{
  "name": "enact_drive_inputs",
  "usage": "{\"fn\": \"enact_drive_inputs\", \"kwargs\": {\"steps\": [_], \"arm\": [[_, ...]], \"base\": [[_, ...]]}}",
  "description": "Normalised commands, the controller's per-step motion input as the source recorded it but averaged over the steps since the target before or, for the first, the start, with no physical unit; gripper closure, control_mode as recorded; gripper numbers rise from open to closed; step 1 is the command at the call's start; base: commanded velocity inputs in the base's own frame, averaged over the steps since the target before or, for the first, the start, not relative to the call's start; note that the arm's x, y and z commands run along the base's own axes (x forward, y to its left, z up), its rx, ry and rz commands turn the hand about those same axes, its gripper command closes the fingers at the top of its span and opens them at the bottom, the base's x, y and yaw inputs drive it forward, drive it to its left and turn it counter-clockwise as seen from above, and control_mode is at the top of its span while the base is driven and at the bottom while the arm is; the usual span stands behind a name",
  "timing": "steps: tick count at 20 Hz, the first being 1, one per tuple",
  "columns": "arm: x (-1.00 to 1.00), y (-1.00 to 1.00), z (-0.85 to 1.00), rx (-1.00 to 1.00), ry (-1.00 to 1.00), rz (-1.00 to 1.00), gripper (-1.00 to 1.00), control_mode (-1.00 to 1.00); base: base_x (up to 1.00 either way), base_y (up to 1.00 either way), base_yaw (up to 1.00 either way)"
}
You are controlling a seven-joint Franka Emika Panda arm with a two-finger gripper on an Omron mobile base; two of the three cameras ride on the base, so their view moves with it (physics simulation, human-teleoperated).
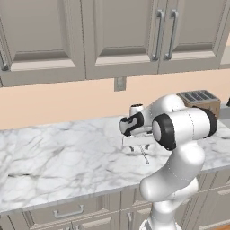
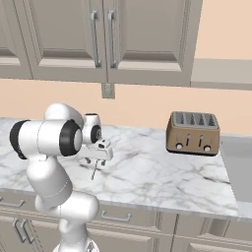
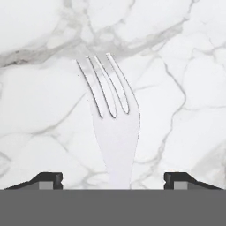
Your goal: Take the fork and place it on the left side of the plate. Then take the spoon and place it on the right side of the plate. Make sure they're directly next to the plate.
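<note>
A: While the arm (image 1: 179, 170) bends low over the marble counter (image 1: 54, 157), what do you make of the hand?

B: Seen from the left base camera, the gripper (image 1: 137, 148) hangs just above the stone around the middle of the counter's depth. A thin handle slants down out of it toward the front edge. That is the fork (image 1: 144, 155).

A: And looking along the fingers?

B: The fork's pronged head fills the middle of the hand camera picture (image 3: 112, 119), four tines pointing away from the hand, pale against the veined marble. The two dark fingertips (image 3: 46, 180) sit wide apart at the bottom corners, one on each side of the handle, neither touching it. So the jaws are spread. Whether the fork rests on the stone or is lifted, I cannot tell.

A: From the right side?

B: Same arrangement. The gripper (image 2: 97, 162) sits low over the counter, the handle a thin dark line below it (image 2: 93, 173). Well to the right stands a brown toaster (image 2: 193, 134) against the wall. Grey cabinets (image 2: 98, 39) hang above, and a wall outlet (image 2: 108, 90) sits under them.
</note>
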Motion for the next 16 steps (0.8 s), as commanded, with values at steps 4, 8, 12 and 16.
{"fn": "enact_drive_inputs", "kwargs": {"steps": [4, 8, 12, 16], "arm": [[0.00, 0.00, -0.08, 0.00, 0.00, 0.00, 1.00, -1.00], [-0.05, 0.00, -0.05, 0.04, 0.03, 0.00, 1.00, -1.00], [-0.12, 0.00, 0.06, 0.09, 0.05, 0.00, 1.00, -1.00], [-0.27, 0.00, 0.38, 0.01, 0.00, 0.00, 1.00, -1.00]], "base": [[0.00, 0.00, 0.00], [0.00, 0.00, 0.00], [0.00, 0.00, 0.00], [0.00, 0.00, 0.00]]}}
